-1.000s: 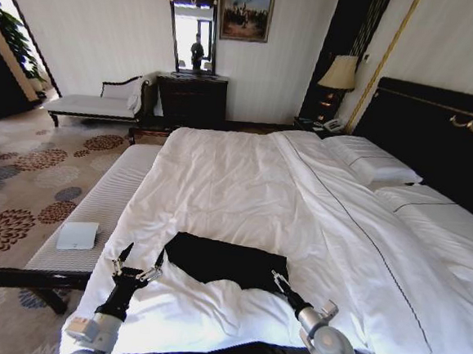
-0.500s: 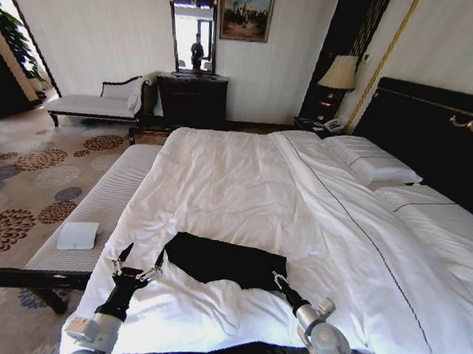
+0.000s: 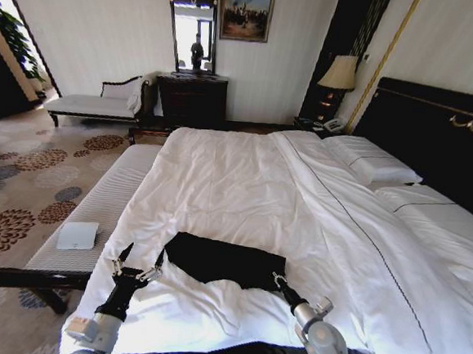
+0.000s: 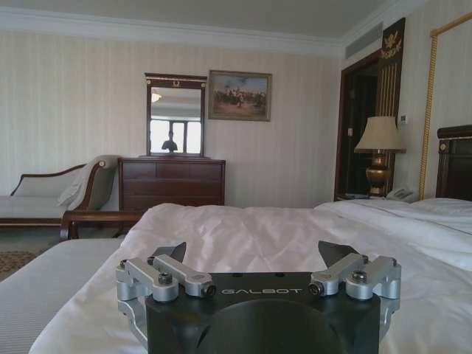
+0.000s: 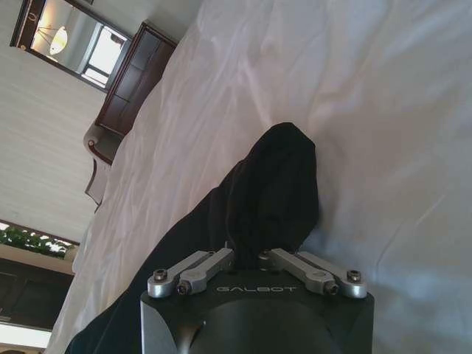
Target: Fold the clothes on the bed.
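The clothes, a black T-shirt [image 3: 222,259], lie bunched flat near the side edge of the bed [image 3: 237,173] in front of me, on the white duvet. My right gripper [image 3: 278,277] is at the shirt's right corner, and in the right wrist view it [image 5: 245,256] is shut on a raised fold of the black fabric [image 5: 265,184]. My left gripper [image 3: 144,253] hovers just off the shirt's left edge with its fingers spread open. In the left wrist view it [image 4: 254,254] holds nothing and the duvet [image 4: 243,232] stretches beyond it.
A long bench [image 3: 104,199] runs along the bed's left side with a small white box-like thing [image 3: 78,235] on it. Pillows [image 3: 369,163] and the black headboard [image 3: 437,131] are at the right. A dresser [image 3: 192,100] and chaise [image 3: 95,104] stand by the far wall.
My right forearm has shifted slightly to the left while the gripper stays on the shirt. The left gripper and the shirt have not visibly moved.
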You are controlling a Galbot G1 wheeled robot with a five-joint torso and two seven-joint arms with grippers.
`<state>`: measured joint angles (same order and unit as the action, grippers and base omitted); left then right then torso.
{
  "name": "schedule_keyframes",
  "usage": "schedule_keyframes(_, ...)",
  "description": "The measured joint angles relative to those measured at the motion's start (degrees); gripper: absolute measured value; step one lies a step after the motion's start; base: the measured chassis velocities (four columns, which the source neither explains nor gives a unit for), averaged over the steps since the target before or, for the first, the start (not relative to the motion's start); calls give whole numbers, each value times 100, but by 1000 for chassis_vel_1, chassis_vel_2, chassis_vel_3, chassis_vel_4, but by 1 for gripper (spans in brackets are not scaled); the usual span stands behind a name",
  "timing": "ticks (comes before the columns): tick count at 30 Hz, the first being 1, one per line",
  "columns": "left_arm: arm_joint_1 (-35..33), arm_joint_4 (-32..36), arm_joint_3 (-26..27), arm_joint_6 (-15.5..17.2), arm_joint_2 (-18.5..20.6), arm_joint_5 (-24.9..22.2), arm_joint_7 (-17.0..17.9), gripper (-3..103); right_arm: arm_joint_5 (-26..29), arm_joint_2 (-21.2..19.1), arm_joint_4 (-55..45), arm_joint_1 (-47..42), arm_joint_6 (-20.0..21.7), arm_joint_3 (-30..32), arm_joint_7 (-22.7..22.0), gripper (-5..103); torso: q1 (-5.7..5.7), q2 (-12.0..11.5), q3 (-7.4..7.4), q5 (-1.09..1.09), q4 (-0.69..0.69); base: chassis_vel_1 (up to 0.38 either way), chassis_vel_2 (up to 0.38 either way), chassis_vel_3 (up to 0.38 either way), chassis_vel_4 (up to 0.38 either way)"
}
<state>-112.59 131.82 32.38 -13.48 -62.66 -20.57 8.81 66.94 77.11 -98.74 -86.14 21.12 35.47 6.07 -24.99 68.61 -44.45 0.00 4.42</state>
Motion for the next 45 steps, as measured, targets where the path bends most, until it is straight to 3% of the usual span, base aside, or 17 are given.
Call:
schedule_keyframes(7, 0, 0, 0, 0, 0, 0, 0, 100, -723, -78, -266, -93, -84, 206, 4, 3, 0, 0, 0, 2, -1, 0, 0, 0, 0)
schedule_keyframes(17, 0, 0, 0, 0, 0, 0, 0, 100, -956, -368, -584, -200, 49, 846, -112, 3, 1, 0, 0, 1, 0, 0, 0, 0, 0)
schedule_keyframes(21, 0, 0, 0, 0, 0, 0, 0, 100, -1116, -651, -557, -204, 50, 1007, -109, 3, 1, 0, 0, 2, 0, 0, 0, 0, 0)
schedule_keyframes(24, 0, 0, 0, 0, 1, 1, 0, 100, -1456, -1255, -423, -244, -118, 1113, 55, 3, 1, 0, 0, 1, 0, 0, 0, 0, 0)
schedule_keyframes(25, 0, 0, 0, 0, 1, 1, 0, 100, -1456, -1255, -423, -244, -118, 1113, 55, 3, 1, 0, 0, 1, 0, 0, 0, 0, 0)
schedule_keyframes(29, 0, -1, 0, 0, 1, 1, 1, 100, -2163, -1944, -130, -186, -631, 1119, 400, 3, 1, 0, 0, 1, 1, 0, 0, 0, 0)
schedule_keyframes(34, 0, 0, -1, -1, 1, 1, 2, 100, -2617, -2258, 236, 97, -978, 1018, 533, 3, 1, 0, 0, -1, -1, 0, 0, 0, 0)
schedule_keyframes(42, 0, 0, -1, -1, 1, 1, 2, 100, -2726, -2268, 596, 319, -1044, 849, 517, 3, 0, 0, 0, 2, 0, 0, 0, 0, 0)
schedule_keyframes(45, 0, 0, -1, -1, 1, 1, 2, 100, -2442, -2154, 443, 321, -866, 798, 389, 3, 0, 0, 0, 1, 2, 0, 0, 0, 0)
